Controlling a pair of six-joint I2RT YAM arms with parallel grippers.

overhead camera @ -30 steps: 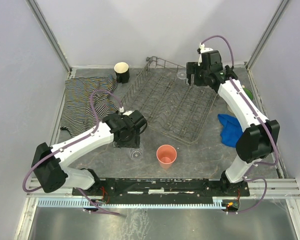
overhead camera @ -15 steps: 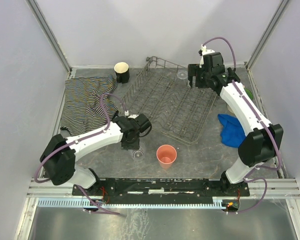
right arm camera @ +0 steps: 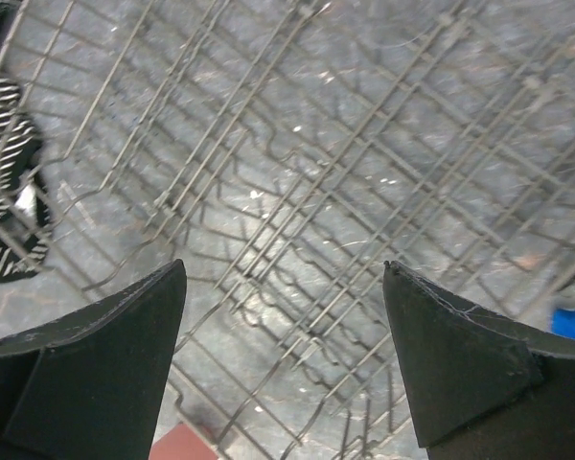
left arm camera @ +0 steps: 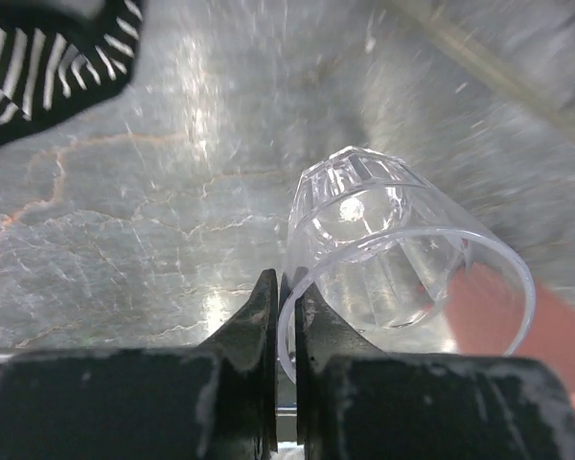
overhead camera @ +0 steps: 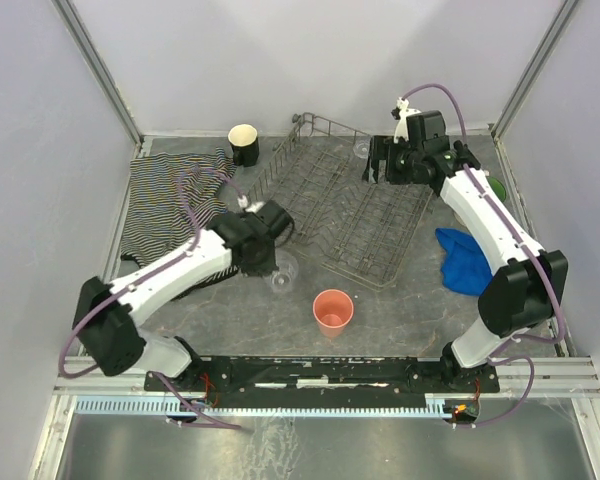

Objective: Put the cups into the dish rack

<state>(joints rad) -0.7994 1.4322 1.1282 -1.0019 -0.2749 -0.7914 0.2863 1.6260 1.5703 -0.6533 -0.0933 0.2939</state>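
Note:
My left gripper [overhead camera: 276, 264] [left arm camera: 286, 284] is shut on the rim of the small clear glass [overhead camera: 284, 272] [left arm camera: 395, 251]. The glass is tilted, its base pointing away from me, just in front of the dish rack [overhead camera: 352, 205] [right arm camera: 364, 144]. The salmon-pink tumbler [overhead camera: 332, 311] [left arm camera: 552, 326] stands upright near the front, to the right of the glass. A black mug [overhead camera: 244, 145] stands at the back left of the rack. My right gripper [overhead camera: 380, 166] [right arm camera: 283, 276] hovers open over the rack's far right part, with nothing between its fingers. A green-lined mug [overhead camera: 496, 187] peeks out behind the right arm.
A striped cloth [overhead camera: 172, 200] [right arm camera: 5, 192] lies left of the rack and a blue cloth [overhead camera: 460, 258] lies to its right. A small clear item [overhead camera: 362, 150] sits inside the rack near its far edge. Metal frame posts and walls border the table.
My left gripper has shut on the clear glass's rim and carried it back toward the rack's front edge, tilting it. The right gripper has drifted slightly left over the rack, still open.

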